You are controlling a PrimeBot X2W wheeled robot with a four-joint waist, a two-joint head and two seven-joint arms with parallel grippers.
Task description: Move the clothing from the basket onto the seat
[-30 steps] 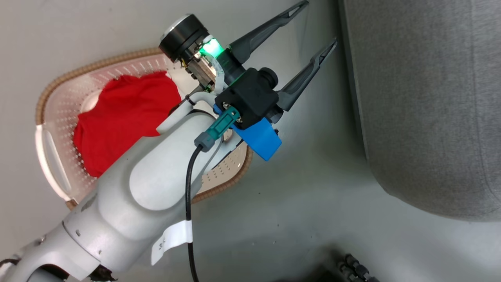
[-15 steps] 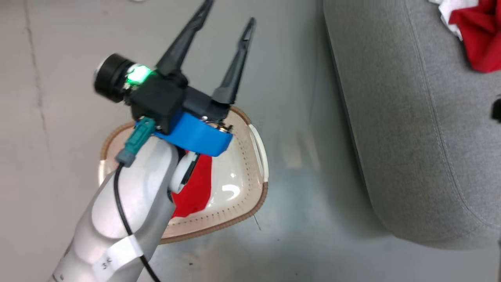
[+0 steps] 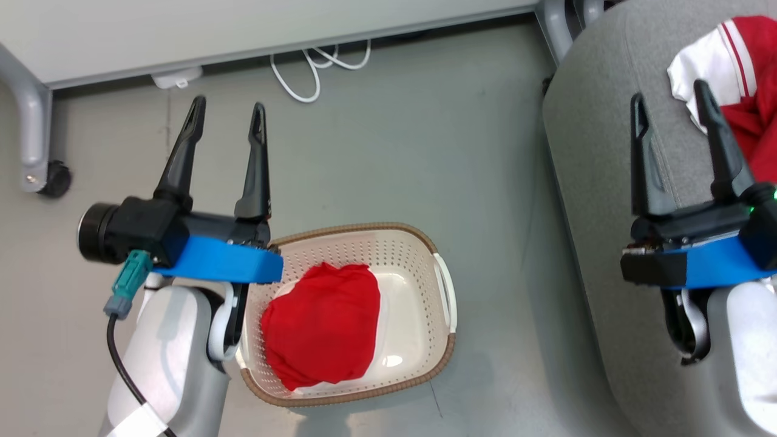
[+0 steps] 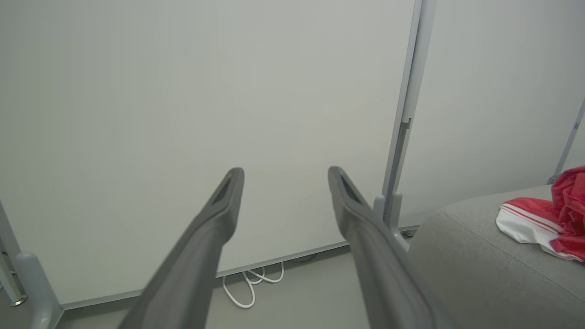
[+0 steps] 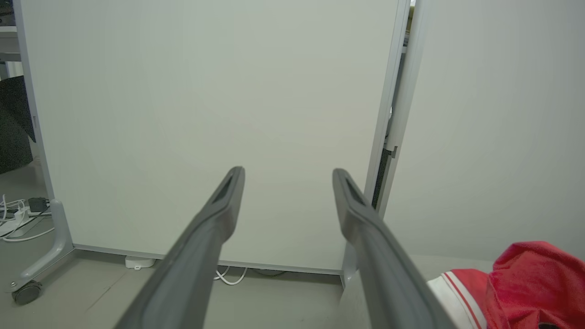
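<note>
Reading both grippers as empty. The left gripper (image 3: 228, 104) has its jaws spread as wide as they go, with nothing between them. The right gripper (image 3: 668, 91) is the same. Both wrist views back this up: bare fingers (image 4: 226, 201) and open air.

The relation you need is this. The red garment (image 3: 322, 331) lies bunched in the basket (image 3: 400, 255). From the left gripper that is behind the fingertips, back toward the wrist, off to its right side and lower, down on the floor (image 3: 473, 152). In the head view the left forearm overlaps the basket's left rim, so the left arm is clearly the nearer one. The fingers point away from the garment, so I judge you have to pull back and tip the wrist down before any reach. The heap's longer run looks roughly in line with the left fingers, slightly skewed. A grab across the middle should bite.

The right gripper hangs over the seat (image 3: 589, 182), well apart from the basket. A red-and-white garment (image 3: 728, 67) lies on the seat just ahead of its fingertips and to their right.

Beyond both grippers you have the white cable (image 3: 309, 73), a caster (image 3: 54, 179) and the pale panel (image 3: 243, 30).
</note>
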